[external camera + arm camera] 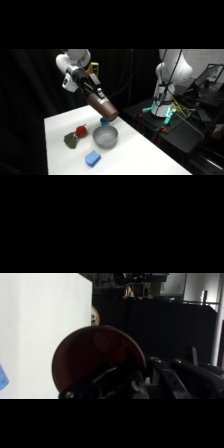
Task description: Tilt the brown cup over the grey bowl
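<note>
Over the white table [150, 155]: my gripper [92, 89] carries the brown cup [102, 106] aloft, fingers pinching it by its rim, body tipped hard, base pointing down and right toward the grey bowl [105, 136]. The cup's base hangs above the bowl's far edge, not touching it; the bowl sits mid-table, w/ a small blue cup [104, 120] just behind it, a blue sponge [92, 159] near it on the front side, and a red-and-green bundle [75, 136] to its left.

To do this step well, I judge: keep the squeeze firm, since a tapered wall could slide out toward its narrow end once tilted; roll the wrist slowly; bring the cup a bit nearer, over the bowl's centre rather than its far lip, so anything poured lands inside and not on the blue cup. Keep the cup clear of the bowl's wall so it isn't nudged.

Hard to make out: in the wrist view the brown cup [97, 359] fills the lower middle as a dark red round shape, and the bowl isn't visible at all there. The contact between fingers and cup is lost in dark linkage. Whether the cup holds anything, I can't tell. What the bundle is stays unclear.
</note>
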